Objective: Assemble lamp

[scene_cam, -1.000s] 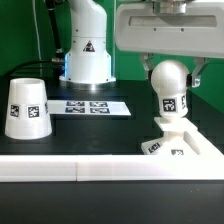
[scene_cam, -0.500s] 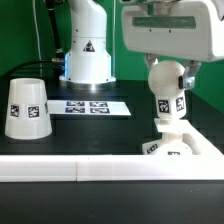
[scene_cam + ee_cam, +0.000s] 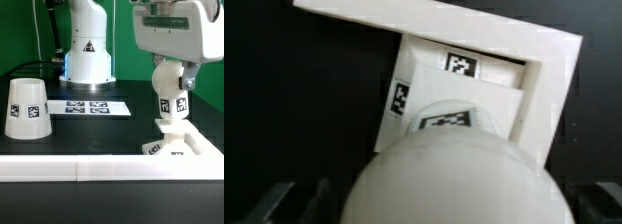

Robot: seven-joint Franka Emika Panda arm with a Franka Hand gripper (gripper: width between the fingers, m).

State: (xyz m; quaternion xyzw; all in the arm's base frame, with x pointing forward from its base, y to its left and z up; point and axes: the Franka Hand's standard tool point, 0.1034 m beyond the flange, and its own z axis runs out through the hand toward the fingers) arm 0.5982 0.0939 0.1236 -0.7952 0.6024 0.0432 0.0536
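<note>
The white ball-topped bulb (image 3: pixel 168 92) stands upright on the raised socket of the flat square base (image 3: pixel 186 147) at the exterior view's right. My gripper (image 3: pixel 170 72) comes down from above and is shut on the bulb's round top. In the wrist view the bulb (image 3: pixel 446 165) fills the foreground between the dark fingers (image 3: pixel 260 202), with the tagged base (image 3: pixel 491 55) below it. The cone shade (image 3: pixel 27 107) stands alone at the exterior view's left, far from the gripper.
The marker board (image 3: pixel 90 106) lies flat in the middle, in front of the arm's white pedestal (image 3: pixel 86 50). A long white rail (image 3: pixel 70 170) runs along the front edge of the table.
The gripper body has turned while staying on the bulb. The bulb has stayed over the base and still stands upright. The shade has not moved.
</note>
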